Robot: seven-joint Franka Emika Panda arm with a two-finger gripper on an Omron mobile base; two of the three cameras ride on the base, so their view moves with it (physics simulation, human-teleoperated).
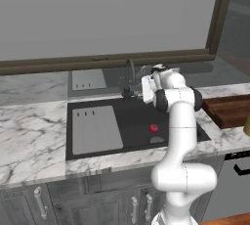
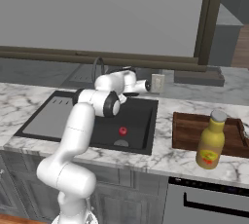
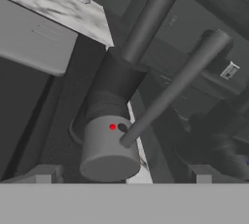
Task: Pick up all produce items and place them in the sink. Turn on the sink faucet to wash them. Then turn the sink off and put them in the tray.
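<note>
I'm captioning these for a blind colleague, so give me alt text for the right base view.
A white robot arm reaches over a black sink toward the dark faucet, its gripper open. A small red fruit lies in the basin near the drain. To the right, a dark wooden tray sits on the marble counter, with a yellow bottle in front of it.

The arm (image 1: pixel 178 121) hides part of the sink, and in the right base view most of the faucet (image 2: pixel 98 67) (only its curve shows). The tray (image 1: pixel 229 111) runs off the picture's right edge.
</note>
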